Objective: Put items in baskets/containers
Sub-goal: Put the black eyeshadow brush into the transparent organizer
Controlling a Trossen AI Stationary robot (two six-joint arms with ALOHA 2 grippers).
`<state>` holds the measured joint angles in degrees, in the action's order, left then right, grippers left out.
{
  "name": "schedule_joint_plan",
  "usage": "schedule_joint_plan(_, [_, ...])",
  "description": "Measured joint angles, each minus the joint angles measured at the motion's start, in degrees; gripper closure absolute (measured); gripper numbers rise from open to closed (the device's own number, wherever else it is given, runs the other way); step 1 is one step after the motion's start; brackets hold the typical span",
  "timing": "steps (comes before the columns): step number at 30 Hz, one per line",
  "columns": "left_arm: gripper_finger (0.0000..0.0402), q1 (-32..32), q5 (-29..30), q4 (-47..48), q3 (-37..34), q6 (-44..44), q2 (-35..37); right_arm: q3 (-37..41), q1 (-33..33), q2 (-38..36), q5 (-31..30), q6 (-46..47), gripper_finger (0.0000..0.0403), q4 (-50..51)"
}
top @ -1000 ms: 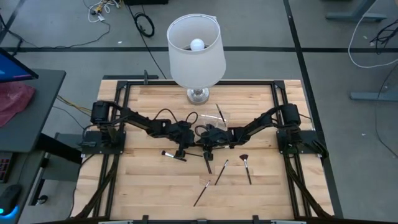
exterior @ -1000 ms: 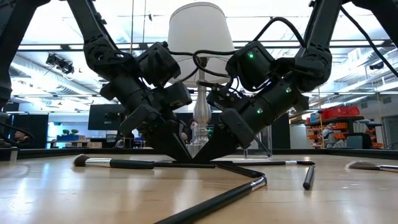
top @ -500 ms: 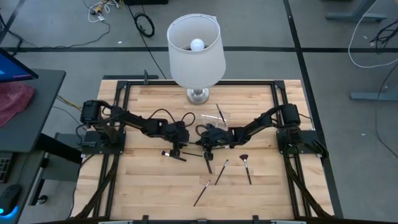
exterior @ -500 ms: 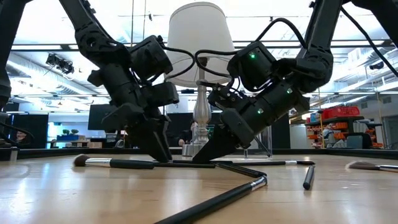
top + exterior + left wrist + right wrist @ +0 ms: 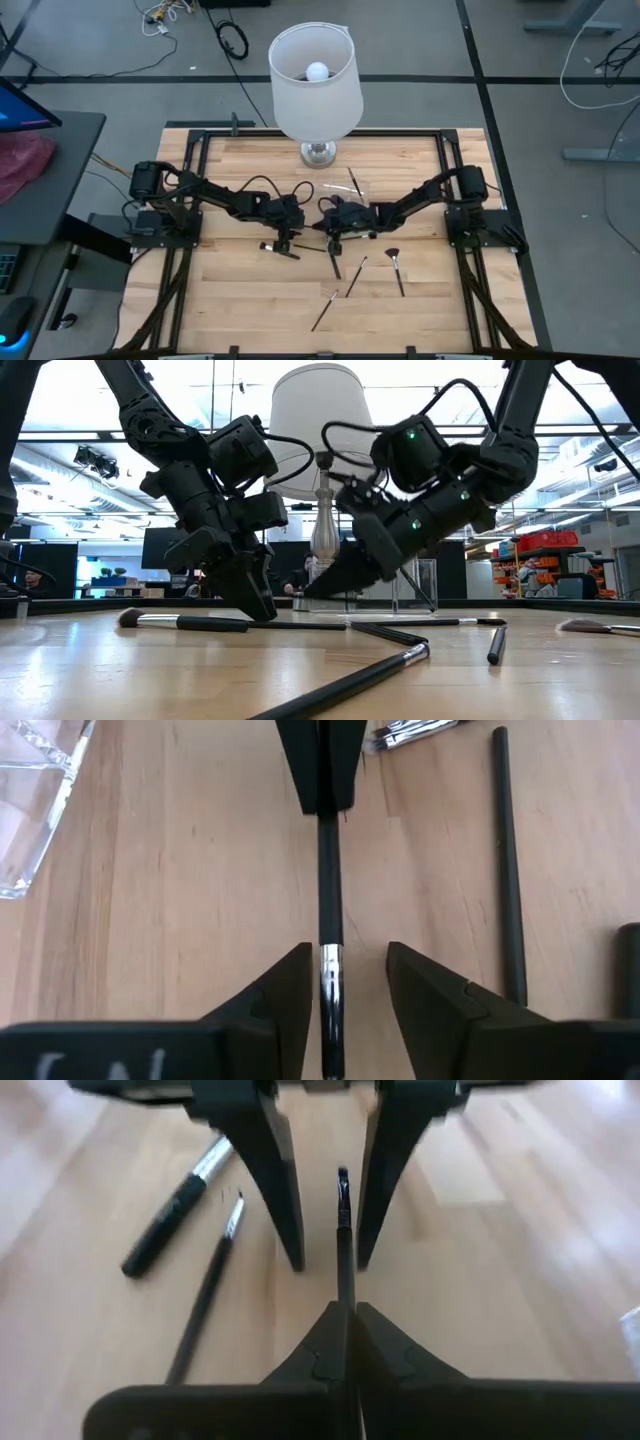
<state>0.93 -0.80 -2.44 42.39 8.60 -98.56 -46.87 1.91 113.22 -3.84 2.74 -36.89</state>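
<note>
Slim black brush (image 5: 329, 910), silver ferrule: right gripper (image 5: 343, 1315) fingers clamped on its end; left gripper (image 5: 343, 982) fingers apart astride it.

High view looks straight down; low view level at tabletop; wrist views close, sharing the table (image 5: 250, 290) centre.

Pale wood-plank counter (image 5: 240, 290) inside a black frame. At far edge, middle: lamp (image 5: 316, 85) with white shade on a metal foot. Just in front of the foot: small clear box (image 5: 352, 189). Loose brushes across the centre and near half: fan brush (image 5: 394, 258), short dark-handled brush (image 5: 279, 249), two slim brushes (image 5: 355, 276) (image 5: 322, 311) lying slantwise.
</note>
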Motion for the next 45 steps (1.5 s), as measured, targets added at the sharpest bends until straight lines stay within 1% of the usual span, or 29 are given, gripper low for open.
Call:
schedule_joint_plan(3, [0.0269,0.02,0.0,-0.11,0.02,0.0,0.0,-0.03,0.0,-1.16,0.04,-0.23,0.0396,-0.2])
schedule_joint_plan(10, [0.0275,0.04,0.3,-1.46,0.04,0.0,0.0,-0.09,0.03,-1.35,0.32,-0.6,0.0396,2.02])
schedule_joint_plan(15, [0.0275,0.04,0.28,-3.4,0.11,1.05,0.0,-0.11,0.03,-1.37,0.44,-0.61,0.0395,1.95])
schedule_joint_plan(28, [0.0276,0.06,0.18,-3.73,0.13,1.22,0.1,-0.22,0.05,-1.43,0.44,-0.58,0.0394,1.93])
schedule_joint_plan(31, [0.0276,0.06,0.17,-3.96,0.2,1.23,0.8,-0.22,0.05,-1.43,0.44,-0.58,0.0394,1.93])
schedule_joint_plan(38, [0.0276,0.06,0.17,-3.16,0.22,2.54,5.06,-0.26,0.05,-1.45,0.42,-0.96,0.0394,2.01])
schedule_joint_plan(45, [0.0276,0.06,0.26,-1.35,0.2,2.45,5.68,-0.26,0.05,-1.45,0.42,-1.11,0.0394,1.98])
